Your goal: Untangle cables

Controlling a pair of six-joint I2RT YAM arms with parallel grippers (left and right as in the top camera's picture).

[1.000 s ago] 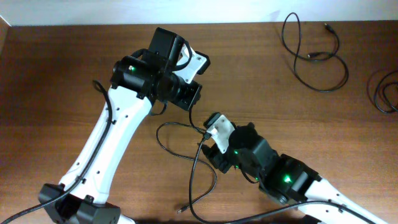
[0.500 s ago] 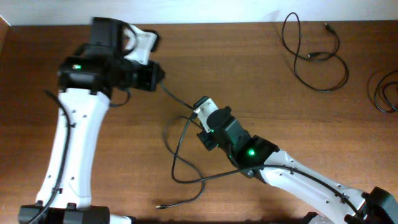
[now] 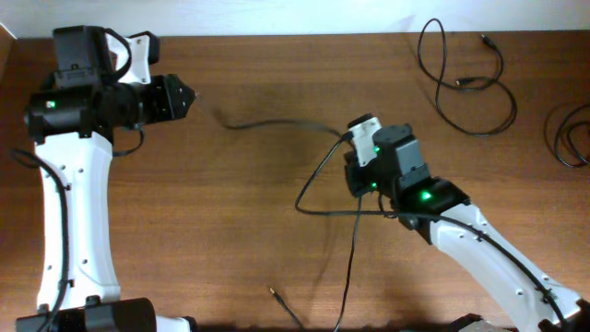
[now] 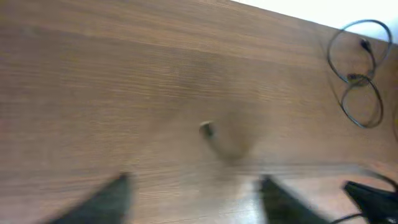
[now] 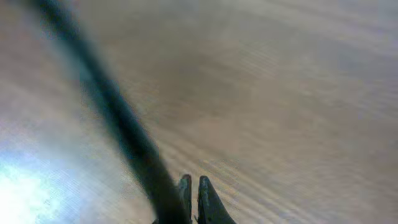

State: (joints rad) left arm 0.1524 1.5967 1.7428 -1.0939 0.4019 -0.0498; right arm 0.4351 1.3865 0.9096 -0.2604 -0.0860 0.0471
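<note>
Table (image 3: 277, 65): brown wood.
Loose cable (image 3: 320, 172): sprawled from the right gripper (image 3: 350, 138) outward.
Coiled cable (image 3: 466, 83): well beyond it.

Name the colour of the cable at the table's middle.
Black cable, clearest in the overhead view.

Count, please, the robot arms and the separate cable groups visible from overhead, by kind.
Robot arms: 2 (left arm, right arm)
Cable groups: 3 (middle cable, top-right coil, right-edge cable); strands within each cannot be told
Total: 5

No text, label, brand, number or sign is legible in any of the three views.
</note>
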